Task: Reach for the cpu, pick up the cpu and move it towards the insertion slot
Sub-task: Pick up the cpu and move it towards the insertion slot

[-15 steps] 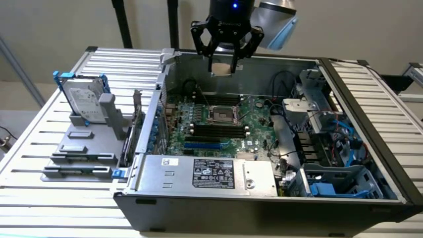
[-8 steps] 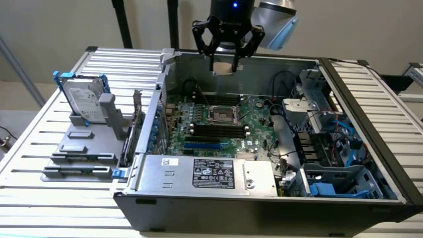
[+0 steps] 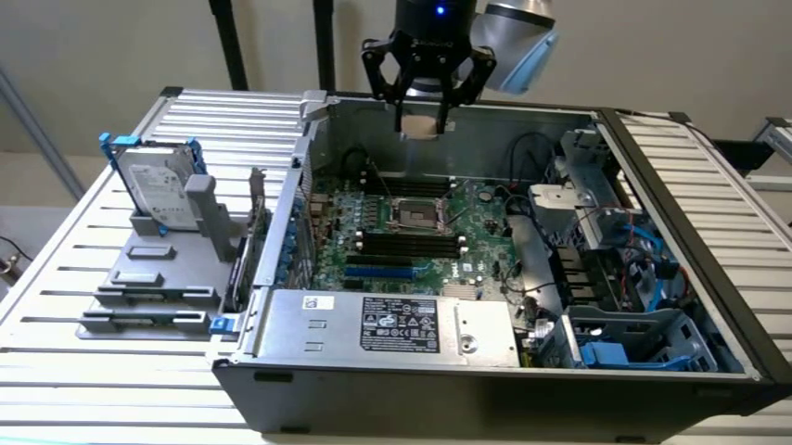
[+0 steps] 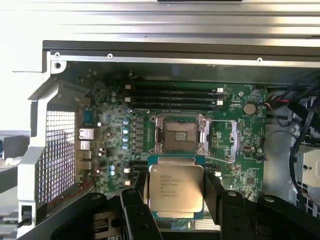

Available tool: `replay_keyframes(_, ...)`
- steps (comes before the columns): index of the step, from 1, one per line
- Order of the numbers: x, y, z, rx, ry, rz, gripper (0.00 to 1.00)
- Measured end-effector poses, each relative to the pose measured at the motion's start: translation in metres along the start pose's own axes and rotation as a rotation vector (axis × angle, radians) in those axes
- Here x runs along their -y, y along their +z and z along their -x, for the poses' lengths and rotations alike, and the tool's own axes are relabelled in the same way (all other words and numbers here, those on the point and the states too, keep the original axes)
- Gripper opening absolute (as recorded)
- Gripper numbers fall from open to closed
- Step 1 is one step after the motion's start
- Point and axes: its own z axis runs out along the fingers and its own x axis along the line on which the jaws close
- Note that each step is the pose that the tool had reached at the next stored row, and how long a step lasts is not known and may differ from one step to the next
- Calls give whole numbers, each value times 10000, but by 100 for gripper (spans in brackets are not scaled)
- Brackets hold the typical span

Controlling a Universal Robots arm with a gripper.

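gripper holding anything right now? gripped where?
Yes. The gripper holds the cpu, fingers clamped on two opposite edges, metal top facing the wrist camera, raised above the insertion slot.

hard drive [image 3: 163, 190] upright in grey stand [image 3: 155, 278]; power supply [image 3: 389, 326], perhaps

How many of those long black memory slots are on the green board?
8. Four memory slots lie in front of the insertion slot, and four more lie behind it, below the end effector. Cables could hide others.
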Motion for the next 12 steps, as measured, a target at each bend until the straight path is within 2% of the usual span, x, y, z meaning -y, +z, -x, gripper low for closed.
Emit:
replay_keyframes(4, -46, 11, 6, 16, 9, 1, 55)
replay_keyframes(12, -48, 12, 6, 17, 10, 2, 55)
